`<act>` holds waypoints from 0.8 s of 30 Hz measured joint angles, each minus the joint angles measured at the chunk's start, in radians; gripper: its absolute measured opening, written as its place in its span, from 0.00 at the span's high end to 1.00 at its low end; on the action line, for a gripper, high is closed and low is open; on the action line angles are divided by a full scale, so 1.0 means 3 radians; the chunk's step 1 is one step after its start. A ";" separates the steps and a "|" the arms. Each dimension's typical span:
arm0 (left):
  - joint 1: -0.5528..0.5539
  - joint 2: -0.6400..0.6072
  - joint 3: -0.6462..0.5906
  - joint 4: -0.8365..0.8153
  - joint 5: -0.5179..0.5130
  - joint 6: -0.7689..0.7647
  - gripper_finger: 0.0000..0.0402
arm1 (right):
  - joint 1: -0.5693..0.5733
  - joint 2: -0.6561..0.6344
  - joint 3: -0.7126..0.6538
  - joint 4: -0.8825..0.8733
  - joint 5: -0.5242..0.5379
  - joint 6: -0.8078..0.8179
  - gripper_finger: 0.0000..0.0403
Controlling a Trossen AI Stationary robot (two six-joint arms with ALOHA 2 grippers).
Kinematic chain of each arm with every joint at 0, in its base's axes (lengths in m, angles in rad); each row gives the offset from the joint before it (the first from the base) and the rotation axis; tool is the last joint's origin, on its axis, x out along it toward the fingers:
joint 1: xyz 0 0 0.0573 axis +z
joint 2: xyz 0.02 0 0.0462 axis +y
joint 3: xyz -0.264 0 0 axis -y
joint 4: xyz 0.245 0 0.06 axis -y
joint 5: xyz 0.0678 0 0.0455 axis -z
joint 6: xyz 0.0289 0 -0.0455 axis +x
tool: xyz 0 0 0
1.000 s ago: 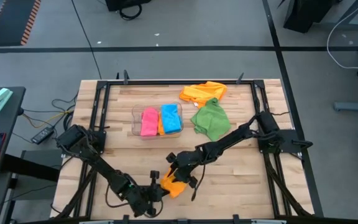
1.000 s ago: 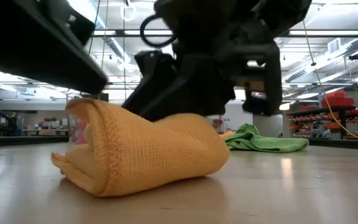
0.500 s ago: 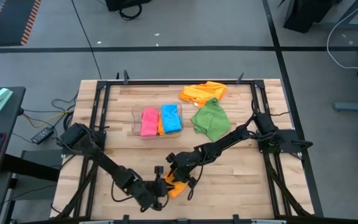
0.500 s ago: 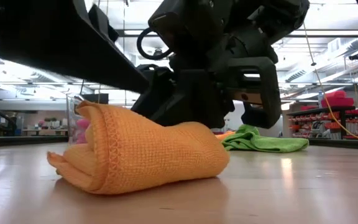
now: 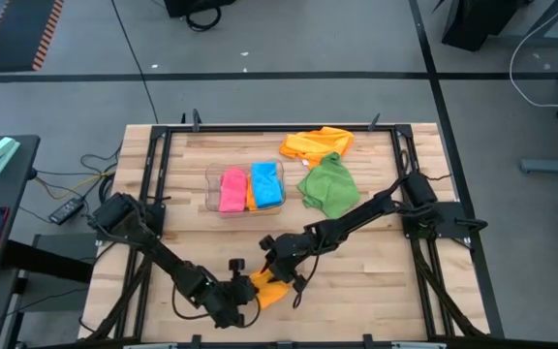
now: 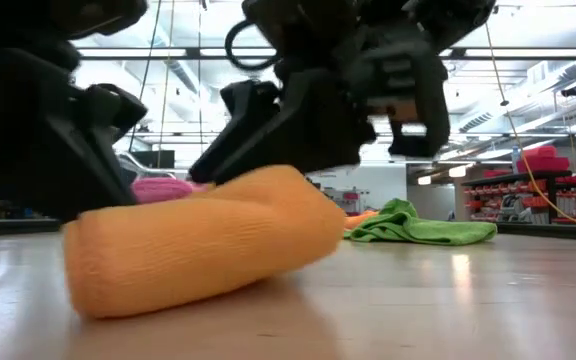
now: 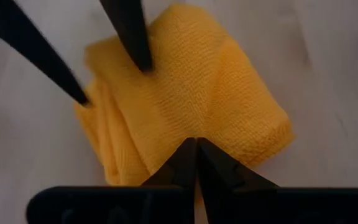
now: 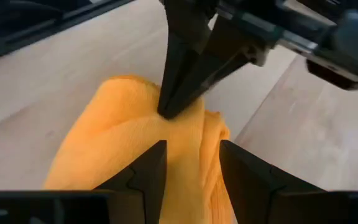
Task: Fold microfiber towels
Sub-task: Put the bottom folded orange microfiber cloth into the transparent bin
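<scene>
A folded orange towel lies on the wooden table near its front edge, low and smooth in the low view. My left gripper comes from the near left, shut, with its tips on the towel's top. My right gripper comes from the far right, and its two fingers stand about half apart over the towel. My left gripper presses its shut fingertips down on the towel's upper face, slanting down from the near left. The towel lies flat on the table beneath them. My right gripper has its two fingers part open over the folded towel, not gripping it. It slants down from the far right. One finger stands at the towel's edge, the other on its top. The towel rests on the table.
A clear bin at mid table holds a pink towel and a blue one. A crumpled orange towel and a green one lie at the far right. Black frame rails run along the table's edges.
My left gripper has moved from the near edge toward the towel and tipped down onto it. The towel, which stood taller with its hemmed, layered end toward the near edge, is now folded over and flattened, and shows a smooth rounded side there.
</scene>
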 joint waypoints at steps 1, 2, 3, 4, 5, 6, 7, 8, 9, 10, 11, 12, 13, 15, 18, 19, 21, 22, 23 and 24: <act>-0.0006 0.0000 0.0000 -0.0002 0.0003 -0.0017 0.95 | 0.0003 -0.0031 0.0001 0.0017 -0.0019 0.0032 0.61; -0.0015 0.0000 0.0000 -0.0010 0.0004 -0.0047 0.95 | 0.0016 -0.0071 0.0001 0.0021 -0.0038 0.0057 0.61; -0.0021 0.0000 0.0000 -0.0025 0.0005 -0.0069 0.95 | 0.0028 -0.0104 0.0001 0.0030 -0.0075 0.0086 0.61; -0.0021 0.0000 0.0000 -0.0033 0.0006 -0.0085 0.96 | 0.0052 -0.0134 0.0004 0.0048 -0.0095 0.0109 0.61; -0.0020 0.0000 0.0000 -0.0046 0.0007 -0.0106 0.96 | 0.0080 -0.0151 0.0005 0.0051 -0.0111 0.0128 0.61; -0.0020 0.0000 0.0000 -0.0058 0.0007 -0.0138 0.96 | 0.0112 -0.0154 0.0005 0.0084 -0.0127 0.0167 0.61; -0.0019 0.0000 0.0000 -0.0074 0.0007 -0.0154 0.96 | 0.0146 -0.0151 0.0005 0.0114 -0.0134 0.0201 0.61; -0.0016 0.0000 0.0000 -0.0084 0.0007 -0.0157 0.96 | 0.0179 -0.0150 0.0004 0.0127 -0.0150 0.0219 0.61; -0.0014 0.0000 0.0001 -0.0093 0.0007 -0.0173 0.96 | 0.0217 -0.0149 0.0004 0.0139 -0.0151 0.0219 0.61; -0.0012 0.0000 0.0003 -0.0119 0.0007 -0.0199 0.96 | 0.0251 -0.0149 0.0004 0.0138 -0.0147 0.0192 0.61; -0.0008 0.0000 0.0004 -0.0155 0.0007 -0.0241 0.96 | 0.0288 -0.0149 0.0004 0.0135 -0.0119 0.0137 0.61; -0.0001 0.0000 0.0004 -0.0202 0.0006 -0.0269 0.96 | 0.0324 -0.0148 0.0004 0.0133 -0.0081 0.0076 0.61; 0.0004 0.0000 0.0004 -0.0245 0.0005 -0.0317 0.95 | 0.0361 -0.0147 0.0004 0.0136 -0.0020 0.0003 0.61; 0.0008 0.0000 0.0005 -0.0296 0.0001 -0.0345 0.95 | 0.0439 -0.0147 0.0004 0.0133 0.0153 -0.0166 0.60; 0.0006 0.0000 0.0005 -0.0299 -0.0001 -0.0332 0.96 | 0.0521 -0.0147 0.0004 0.0054 0.0374 -0.0371 0.56; 0.0008 0.0000 0.0005 -0.0301 0.0000 -0.0328 0.96 | 0.0538 -0.0147 0.0004 0.0044 0.0414 -0.0424 0.54; 0.0006 0.0000 0.0005 -0.0329 0.0000 -0.0328 0.97 | 0.0559 -0.0147 0.0004 0.0021 0.0431 -0.0518 0.48; 0.0006 0.0000 0.0005 -0.0354 -0.0002 -0.0326 0.97 | 0.0569 -0.0147 0.0004 -0.0013 0.0464 -0.0565 0.44; 0.0008 0.0000 0.0005 -0.0369 -0.0005 -0.0326 0.97 | 0.0573 -0.0147 0.0004 -0.0066 0.0509 -0.0635 0.41; 0.0007 0.0000 0.0005 -0.0374 -0.0007 -0.0325 0.97 | 0.0573 -0.0133 0.0004 -0.0110 0.0549 -0.0732 0.37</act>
